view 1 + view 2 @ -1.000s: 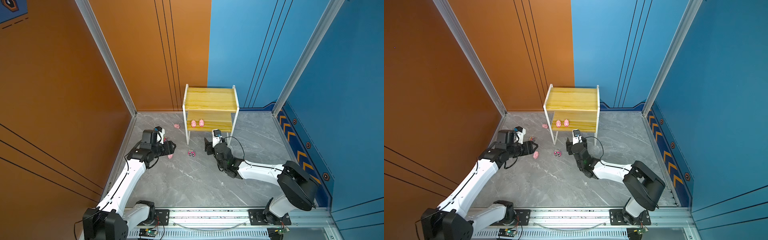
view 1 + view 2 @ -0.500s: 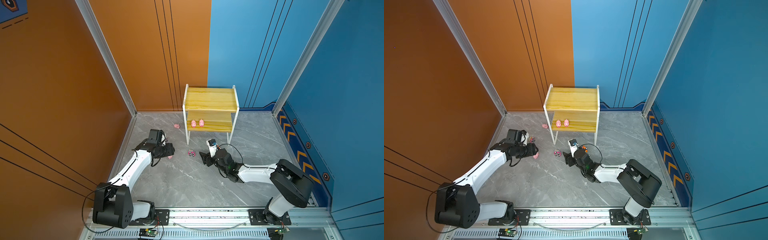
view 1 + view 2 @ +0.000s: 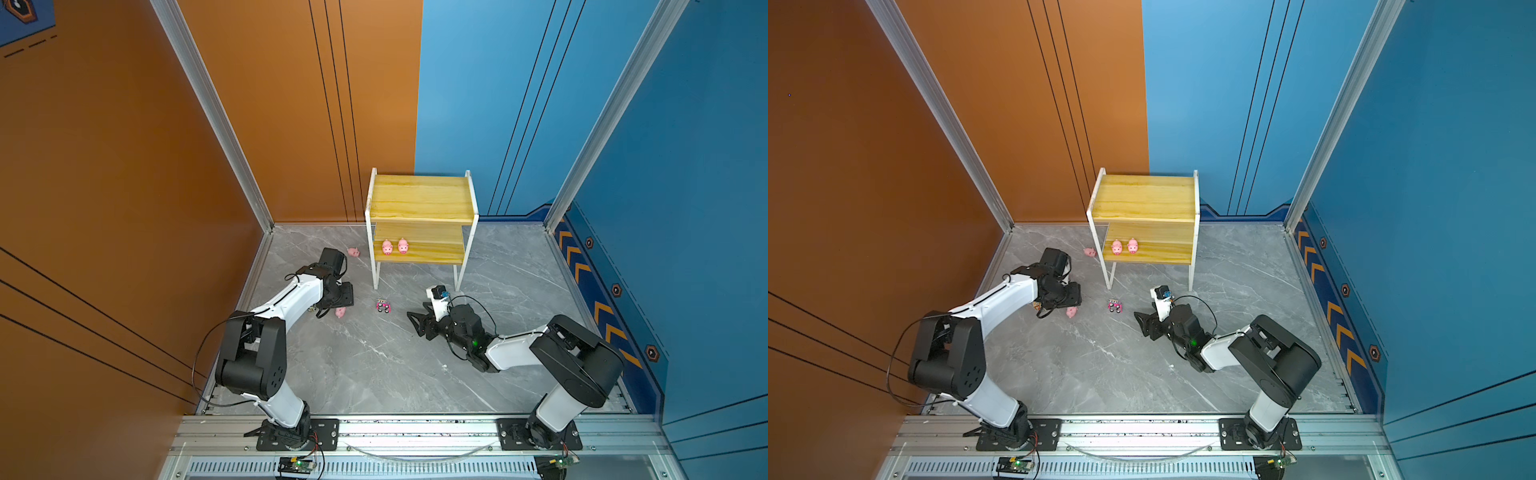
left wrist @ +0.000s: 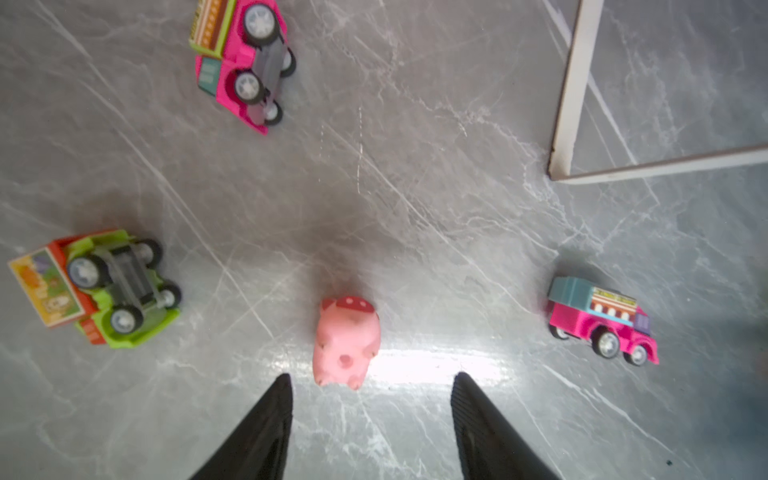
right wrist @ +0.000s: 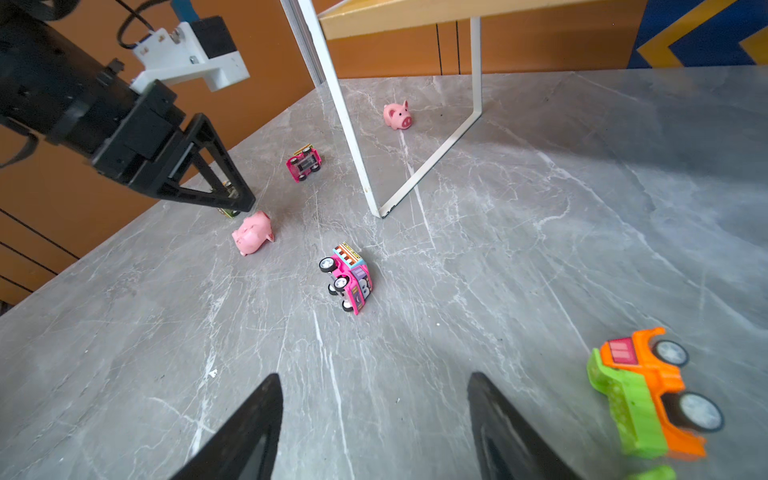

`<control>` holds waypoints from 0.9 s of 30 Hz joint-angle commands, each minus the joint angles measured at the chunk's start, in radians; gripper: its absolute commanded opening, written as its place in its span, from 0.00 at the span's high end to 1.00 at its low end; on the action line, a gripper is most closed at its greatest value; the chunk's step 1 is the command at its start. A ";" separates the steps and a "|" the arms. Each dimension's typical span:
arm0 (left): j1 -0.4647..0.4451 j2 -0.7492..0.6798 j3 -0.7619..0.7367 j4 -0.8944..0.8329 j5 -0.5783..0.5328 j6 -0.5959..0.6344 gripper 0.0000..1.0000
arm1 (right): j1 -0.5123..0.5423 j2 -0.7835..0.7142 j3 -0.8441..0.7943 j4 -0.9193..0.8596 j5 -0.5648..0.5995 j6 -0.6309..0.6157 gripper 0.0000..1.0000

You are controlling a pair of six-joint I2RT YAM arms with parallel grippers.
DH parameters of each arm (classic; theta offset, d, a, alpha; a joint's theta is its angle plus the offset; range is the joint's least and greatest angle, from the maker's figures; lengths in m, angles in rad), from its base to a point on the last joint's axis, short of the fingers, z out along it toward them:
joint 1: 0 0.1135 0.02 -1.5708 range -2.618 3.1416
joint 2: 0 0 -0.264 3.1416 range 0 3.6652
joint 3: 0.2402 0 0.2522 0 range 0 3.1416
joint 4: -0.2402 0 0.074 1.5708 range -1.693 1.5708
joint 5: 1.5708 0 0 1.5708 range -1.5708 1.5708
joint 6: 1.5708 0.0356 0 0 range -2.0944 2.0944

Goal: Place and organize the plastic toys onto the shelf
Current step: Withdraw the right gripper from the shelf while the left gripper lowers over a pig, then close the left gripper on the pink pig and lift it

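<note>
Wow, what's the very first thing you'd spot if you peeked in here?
The yellow shelf at the back, with two pink pigs side by side on its lower board. Then the left claw, open, right by another pink pig on the grey floor, with little toy cars scattered around it.

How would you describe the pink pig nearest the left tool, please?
Find the yellow wooden two-tier shelf with white metal frame. On the grey floor left of its front legs lies a pink plastic pig, the only one at the left tool.
</note>
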 commanded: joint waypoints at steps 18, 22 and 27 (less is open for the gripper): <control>0.005 0.158 0.056 -0.055 -0.063 0.072 0.47 | 0.020 0.017 0.024 0.052 -0.073 0.022 0.29; 0.004 0.177 0.054 -0.040 -0.055 0.060 0.59 | 0.025 0.024 0.032 0.044 -0.074 0.018 0.29; 0.010 0.157 0.047 -0.036 -0.044 0.055 0.73 | 0.030 0.024 0.040 0.031 -0.073 0.011 0.29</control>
